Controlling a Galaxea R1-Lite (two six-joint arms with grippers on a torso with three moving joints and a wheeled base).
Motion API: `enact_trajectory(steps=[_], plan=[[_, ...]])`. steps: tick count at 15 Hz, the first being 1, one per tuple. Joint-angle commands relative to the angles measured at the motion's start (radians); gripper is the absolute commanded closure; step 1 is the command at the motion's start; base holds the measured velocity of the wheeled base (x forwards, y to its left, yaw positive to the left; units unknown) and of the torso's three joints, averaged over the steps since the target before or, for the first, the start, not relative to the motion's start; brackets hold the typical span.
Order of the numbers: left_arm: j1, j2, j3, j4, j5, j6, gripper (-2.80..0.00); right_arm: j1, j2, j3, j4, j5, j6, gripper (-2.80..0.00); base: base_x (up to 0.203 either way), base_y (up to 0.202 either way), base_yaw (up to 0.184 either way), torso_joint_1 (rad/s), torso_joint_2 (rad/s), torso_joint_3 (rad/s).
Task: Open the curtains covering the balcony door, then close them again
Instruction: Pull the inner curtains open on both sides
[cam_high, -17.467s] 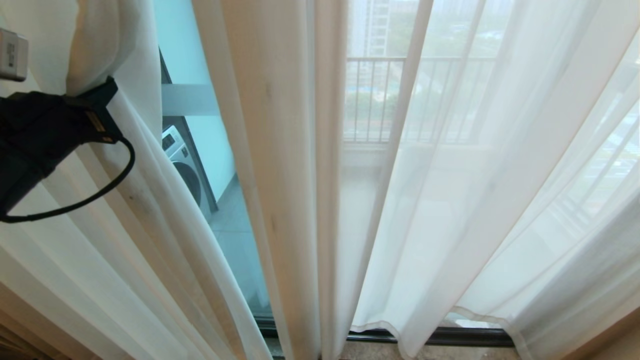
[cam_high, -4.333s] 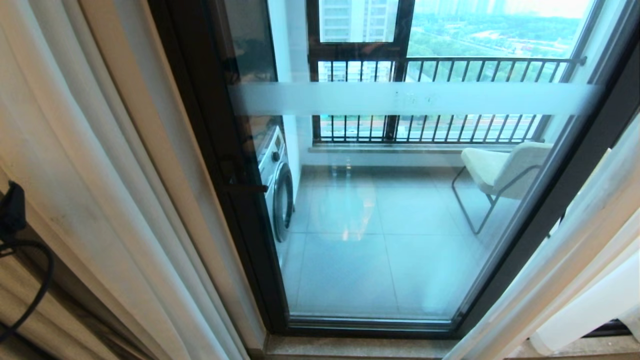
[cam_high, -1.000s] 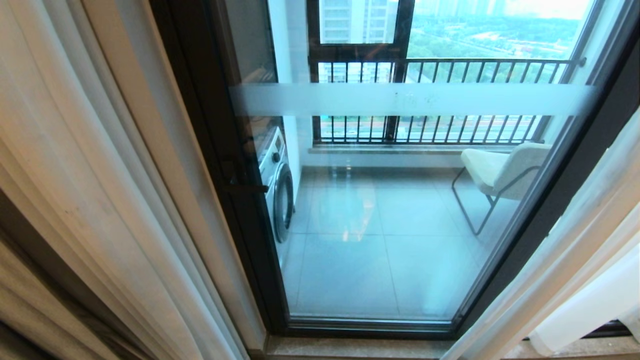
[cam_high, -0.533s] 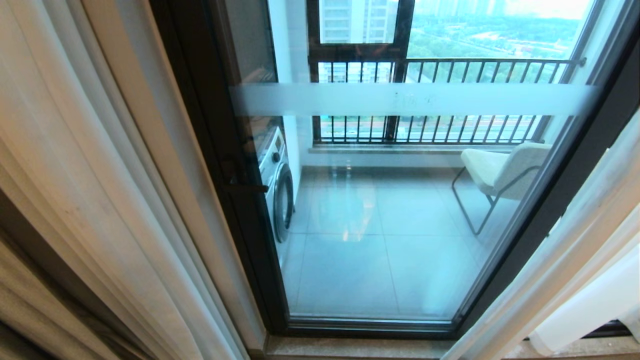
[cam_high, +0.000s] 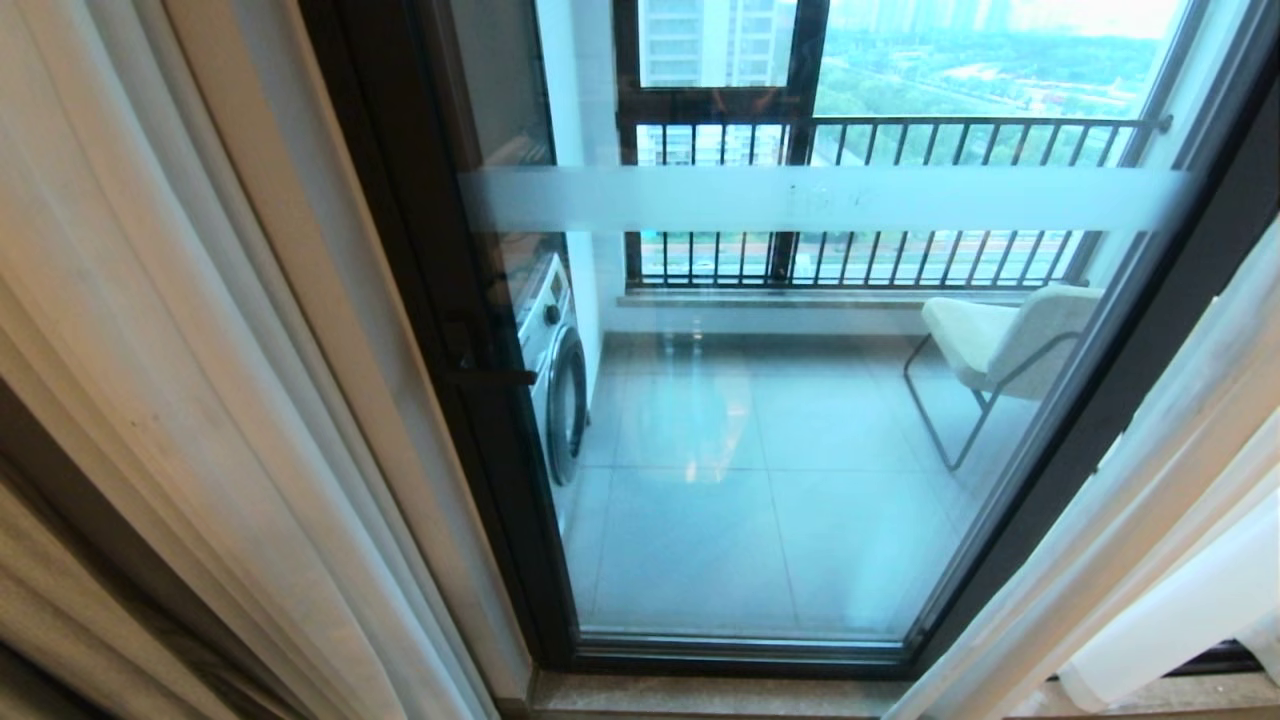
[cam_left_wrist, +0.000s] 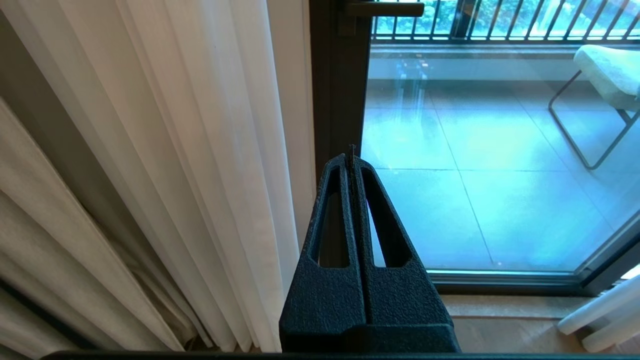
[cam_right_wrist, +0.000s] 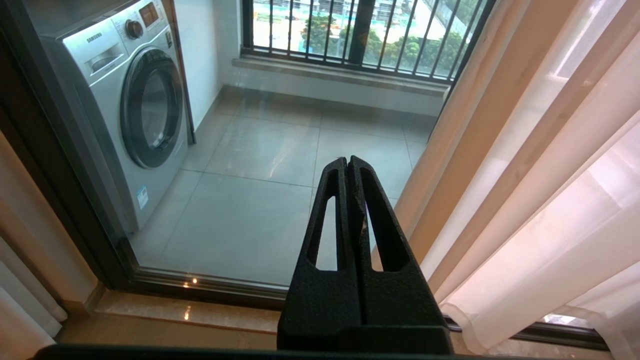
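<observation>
Two curtains (cam_high: 230, 380) hang drawn apart, one gathered in folds at the left of the door (cam_high: 800, 400), the other (cam_high: 1150, 520) bunched at its right, so the glass between them is bare. The door stands closed, its black frame running down both sides and along the sill, a frosted stripe (cam_high: 820, 198) crossing the pane. Through it show a washer (cam_high: 555, 370) on the left, a chair (cam_high: 1000, 345) on the right and a barred railing (cam_high: 900, 200) behind, all on a tiled balcony floor.

Neither arm appears in the head view. The left hand (cam_left_wrist: 352, 157) is pressed fully shut and holds nothing — it points at the door frame just beside the left curtain. The right hand (cam_right_wrist: 348, 161) is likewise clamped shut and empty, aimed at the glass near the right curtain's hem, touching no fabric.
</observation>
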Motion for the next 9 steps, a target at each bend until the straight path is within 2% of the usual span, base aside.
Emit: enact_trajectory(steps=[1,9], plan=[[0.0,0.0,0.0,-0.001,0.0,-0.001,0.0,0.0,0.0,0.0,0.0,0.0,-0.001,0.0,0.0,0.0,0.0,0.0,0.0,0.0],[0.0,0.0,0.0,-0.001,0.0,-0.002,0.0,0.0,0.0,0.0,0.0,0.0,-0.001,0.0,0.0,0.0,0.0,0.0,0.0,0.0]])
